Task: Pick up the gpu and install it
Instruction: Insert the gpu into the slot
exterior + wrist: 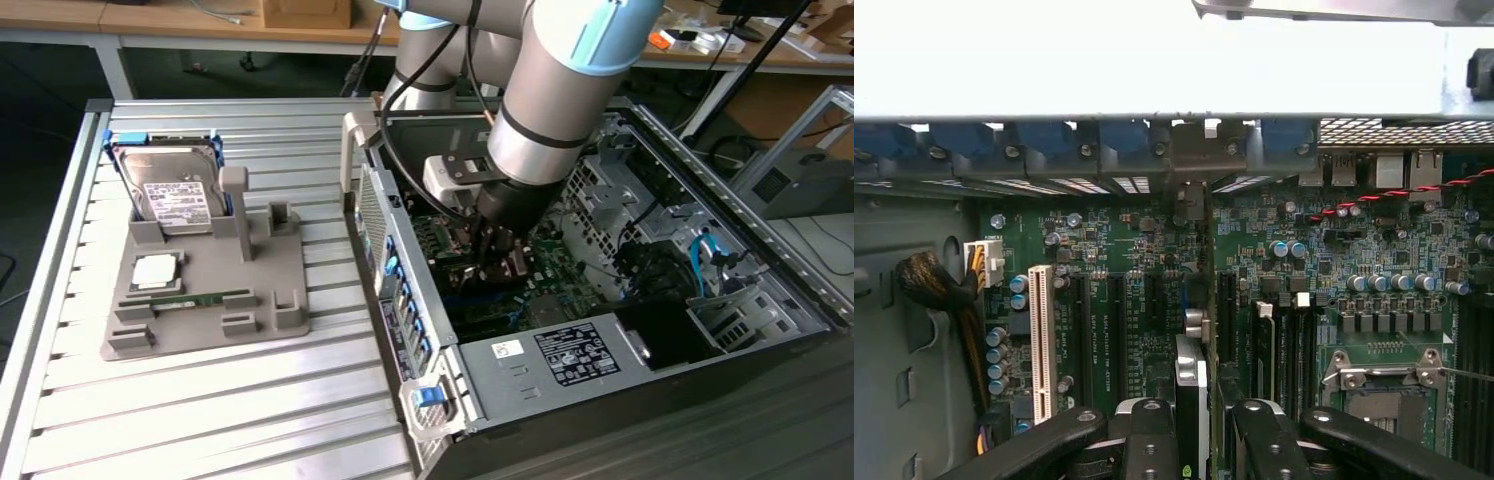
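Inside the open computer case (747, 270), the gripper (487, 255) hangs low over the motherboard (561, 275), its fingers (1154, 440) clenched on the gpu (1191, 400), which stands edge-on between them above the expansion slots, some way from the white slot (1041, 340). Outside the case, on the slatted table (200, 420), a grey holder (200, 300) carries a hard drive (171, 195) and a green memory stick (187, 298).

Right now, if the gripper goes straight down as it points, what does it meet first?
Probably the motherboard: the gripper holds the gpu edge-on above the slots, so the card's lower edge would touch first. Depth is unclear.
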